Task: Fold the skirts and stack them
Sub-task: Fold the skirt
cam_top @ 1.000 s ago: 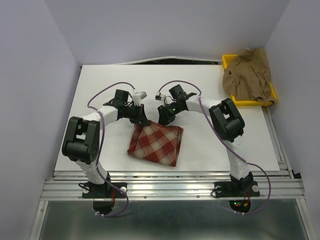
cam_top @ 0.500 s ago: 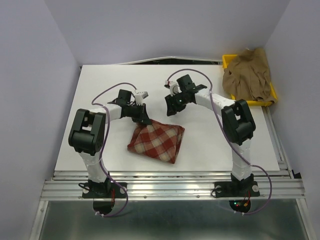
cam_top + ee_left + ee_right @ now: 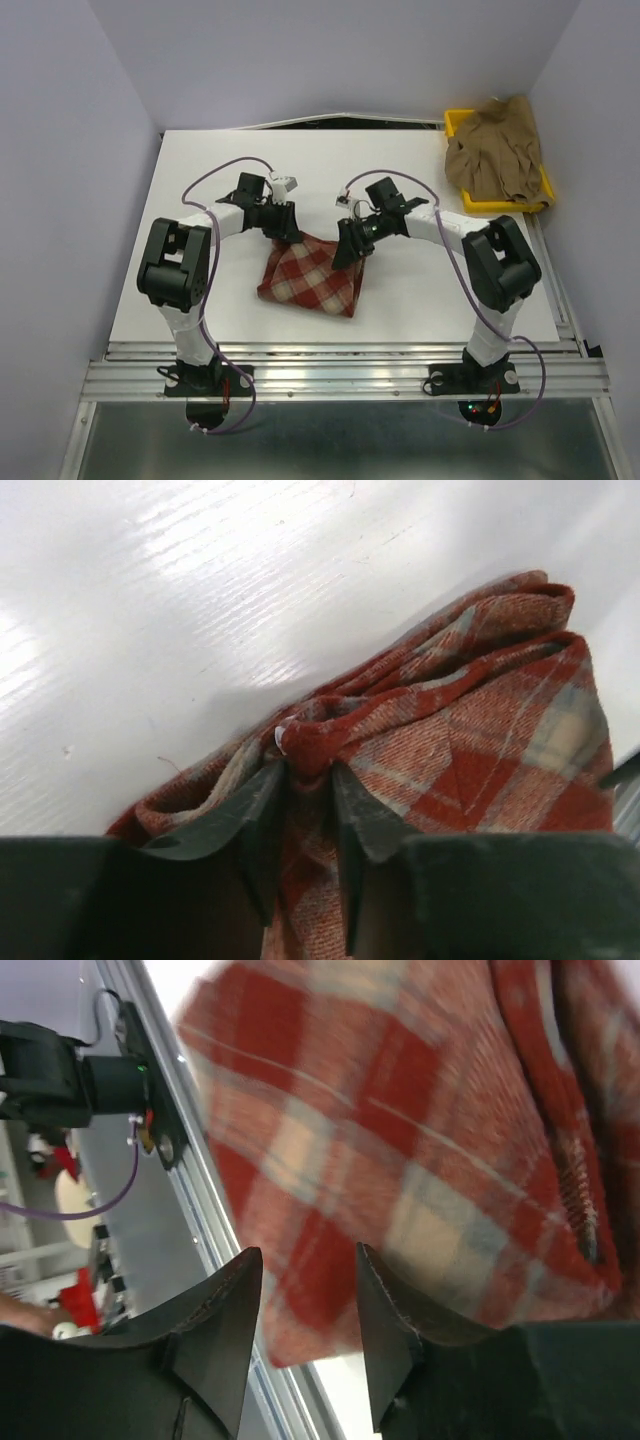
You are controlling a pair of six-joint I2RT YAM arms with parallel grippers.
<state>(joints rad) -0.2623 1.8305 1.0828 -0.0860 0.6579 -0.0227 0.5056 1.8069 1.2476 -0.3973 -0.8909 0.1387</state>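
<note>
- At the white worktop's (image 3: 200,180) centre lies the folded red-and-cream plaid fabric skirt (image 3: 315,277).
- Left claw (image 3: 305,790), at its 11 o'clock corner, pinches a fabric fold.
- Right claw (image 3: 305,1305), at 1 o'clock, fingers apart, holds nothing.
- At far 2 o'clock, the tan-brown fabric skirt (image 3: 495,150) fills the yellow plastic tray (image 3: 458,122).

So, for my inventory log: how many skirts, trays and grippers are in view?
Skirts: 2, plaid skirt and tan skirt
Trays: 1, yellow tray
Grippers: 2, left gripper and right gripper
Total: 5
</note>
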